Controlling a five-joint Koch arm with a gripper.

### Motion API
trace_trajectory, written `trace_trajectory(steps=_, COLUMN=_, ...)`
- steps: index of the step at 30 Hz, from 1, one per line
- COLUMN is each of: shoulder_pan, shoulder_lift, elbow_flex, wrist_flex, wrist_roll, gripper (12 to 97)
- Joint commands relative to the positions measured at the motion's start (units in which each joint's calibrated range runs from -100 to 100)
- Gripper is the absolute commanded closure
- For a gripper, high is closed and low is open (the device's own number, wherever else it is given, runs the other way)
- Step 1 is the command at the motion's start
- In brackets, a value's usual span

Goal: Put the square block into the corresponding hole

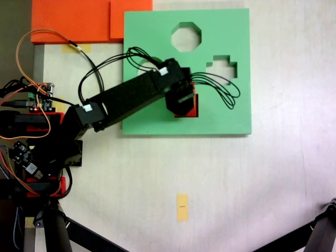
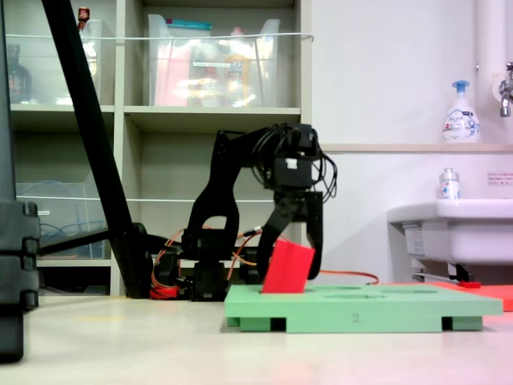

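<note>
A: Where is the square block (image 2: 288,267) sitting?

B: In the side-on fixed view it stands tilted in the green foam board (image 2: 361,309), lower end sunk into the board's top, upper end leaning right. From above, red (image 1: 196,103) shows at the square hole (image 1: 192,113), mostly hidden under the gripper.

A: And the gripper (image 2: 293,273)?

B: Directly over the block. One finger comes down on each side of it, spread about as wide as the block. Whether they are pinching it or have just let go, I cannot tell.

A: So what matters next?

B: The tilt, I think. The block's axis leans off vertical, so it is probably not seated. The other cutouts, the octagon (image 1: 186,36) and cross (image 1: 221,70), lie farther out and play no part.
</note>
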Motion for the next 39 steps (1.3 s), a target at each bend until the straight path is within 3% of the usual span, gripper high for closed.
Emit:
trace_trajectory(steps=1, shoulder_pan=0.39, shoulder_lift=-0.67, elbow_flex=2.96, wrist_flex=3.27, wrist_roll=0.29, gripper=79.2)
trace_trajectory(steps=7, shoulder_pan=-0.83, shoulder_lift=0.86, elbow_flex=0.76, wrist_flex=2.50, wrist_roll=-0.29, gripper=72.8)
trace_trajectory(steps=11, shoulder_pan=-1.95, shoulder_lift=-3.47, elbow_flex=-3.82, wrist_flex=3.56, wrist_roll=-2.10, gripper=56.2)
trace_trajectory(steps=18, shoulder_pan=-3.91, shoulder_lift=-24.69, elbow_flex=-26.95, wrist_flex=18.68, wrist_roll=-3.47, gripper=38.9)
trace_trajectory(steps=21, shoulder_pan=-4.54, shoulder_lift=-34.19, elbow_flex=-31.04, wrist_flex=20.13, wrist_roll=-3.66, gripper=21.6)
trace_trajectory(steps=28, shoulder_pan=-5.91, shoulder_lift=-65.06, elbow_flex=-35.13, wrist_flex=20.32, wrist_roll=-6.89, gripper=20.8)
trace_trajectory(steps=39, shoulder_pan=-11.72, shoulder_lift=-104.72, elbow_flex=-35.33, wrist_flex=20.51, wrist_roll=-26.18, gripper=21.6)
